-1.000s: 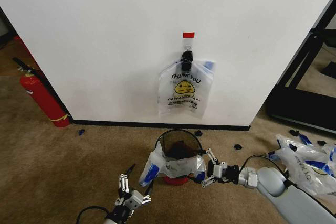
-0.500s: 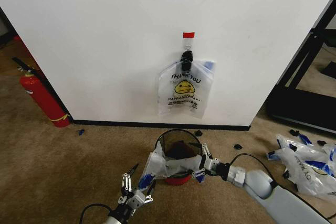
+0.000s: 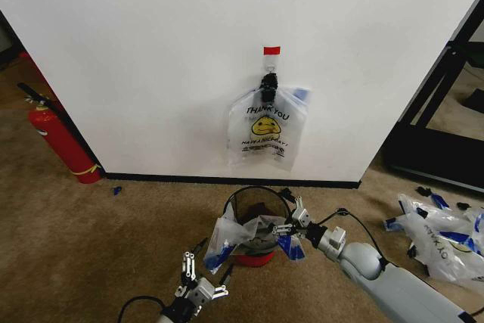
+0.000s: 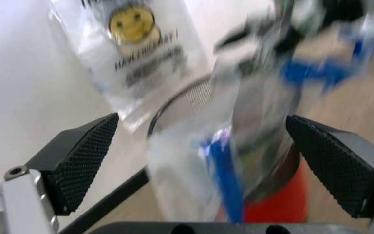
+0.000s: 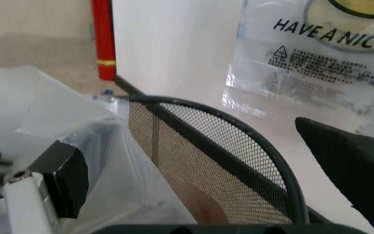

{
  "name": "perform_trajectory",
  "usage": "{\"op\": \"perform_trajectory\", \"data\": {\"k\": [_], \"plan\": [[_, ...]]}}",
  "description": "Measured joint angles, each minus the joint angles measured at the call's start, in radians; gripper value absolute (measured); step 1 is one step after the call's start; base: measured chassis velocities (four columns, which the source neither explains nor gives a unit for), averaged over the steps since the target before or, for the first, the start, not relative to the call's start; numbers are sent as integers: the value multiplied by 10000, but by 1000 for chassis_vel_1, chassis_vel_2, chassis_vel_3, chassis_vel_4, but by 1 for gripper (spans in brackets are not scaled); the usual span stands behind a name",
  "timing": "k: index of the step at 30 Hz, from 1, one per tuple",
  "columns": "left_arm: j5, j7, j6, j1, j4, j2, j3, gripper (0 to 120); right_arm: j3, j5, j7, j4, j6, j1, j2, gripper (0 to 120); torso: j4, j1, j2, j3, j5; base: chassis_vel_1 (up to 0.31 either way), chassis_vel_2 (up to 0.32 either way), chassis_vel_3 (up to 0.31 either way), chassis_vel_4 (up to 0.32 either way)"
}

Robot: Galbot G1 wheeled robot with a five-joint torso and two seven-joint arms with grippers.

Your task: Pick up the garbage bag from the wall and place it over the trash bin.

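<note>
Draping is the step you are in: a garbage bag (image 3: 243,236) hangs over the near rim of the trash bin (image 3: 257,209), bunched against the mesh rather than spread around the whole mouth, while another identical bag (image 3: 267,130) hangs from the clip (image 3: 268,85) on the wall (image 3: 151,51).

Your right hand (image 3: 291,221) sits at the bin's right rim, touching the plastic. In the right wrist view the mesh rim lies between its fingers, which stand apart, and a fold of bag rests by one pad (image 5: 66,178) — whether it grips anything, you cannot tell for sure.

Your left hand (image 3: 203,281) hovers on the near side of the bin, just short of the bag's blue-tinted handle (image 3: 215,251), fingers spread wide with nothing between them; in the left wrist view the bag and bin lie straight ahead of it.

By my reading, the far rim is bare. The next move calls for taking the loose edge on each side and pulling it outward and toward the wall — thin film slips and tears easily, so close firmly but draw gently.
</note>
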State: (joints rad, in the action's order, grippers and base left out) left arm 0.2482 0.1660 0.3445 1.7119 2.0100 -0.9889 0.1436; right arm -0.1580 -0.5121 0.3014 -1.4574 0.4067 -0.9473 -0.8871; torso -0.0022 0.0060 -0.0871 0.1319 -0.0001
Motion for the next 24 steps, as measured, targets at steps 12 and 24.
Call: {"op": "perform_trajectory", "data": {"k": [12, 24], "plan": [[-4178, -2177, 1203, -233, 430, 173, 296, 100, -266, -617, -165, 333, -116, 559, -456, 100, -2, 0, 0, 0, -1, 0, 0, 0, 0], [-3660, -2358, 1137, -93, 195, 80, 209, 100, -547, -1256, -1080, 842, -665, 904, -889, 100, -1, 0, 0, 0, 1, 0, 0, 0, 0]]}}
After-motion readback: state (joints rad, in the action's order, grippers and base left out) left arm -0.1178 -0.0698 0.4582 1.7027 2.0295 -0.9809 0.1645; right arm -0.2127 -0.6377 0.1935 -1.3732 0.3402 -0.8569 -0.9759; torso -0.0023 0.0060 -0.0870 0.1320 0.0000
